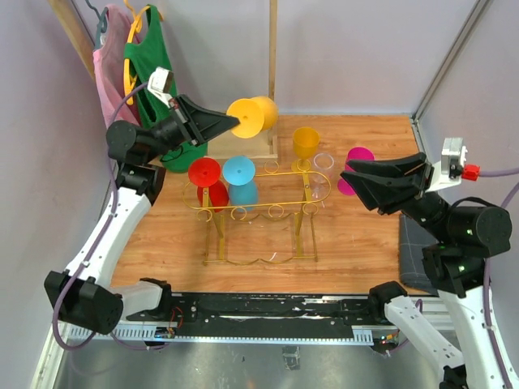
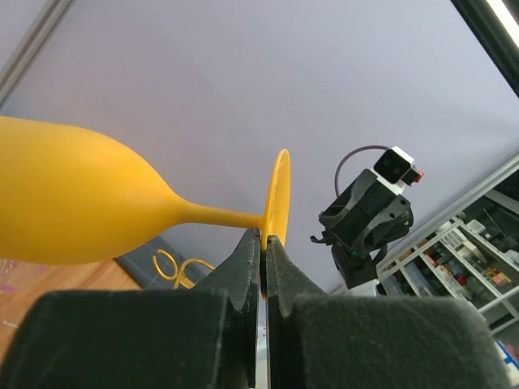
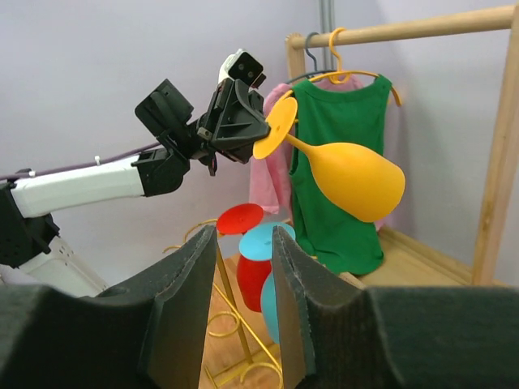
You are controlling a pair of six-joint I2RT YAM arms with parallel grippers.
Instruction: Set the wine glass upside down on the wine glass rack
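Observation:
My left gripper (image 1: 236, 123) is shut on the rim of the foot of a yellow wine glass (image 1: 253, 115) and holds it on its side, high above the table's back. The left wrist view shows the fingertips (image 2: 254, 243) pinching the foot, with the wine glass (image 2: 73, 203) stretching left. The gold wine glass rack (image 1: 268, 212) stands mid-table, below and nearer than the glass. A red glass (image 1: 204, 173) and a blue glass (image 1: 240, 173) hang upside down on it. My right gripper (image 1: 350, 176) hovers open and empty to the right of the rack.
Behind the rack's right end stand another yellow glass (image 1: 306, 142) and a clear glass (image 1: 323, 161), with a magenta glass (image 1: 358, 165) further right. A wooden post (image 1: 272, 73) and hanging green and pink clothes (image 1: 147, 61) fill the back left. A grey cloth (image 1: 412, 247) lies at right.

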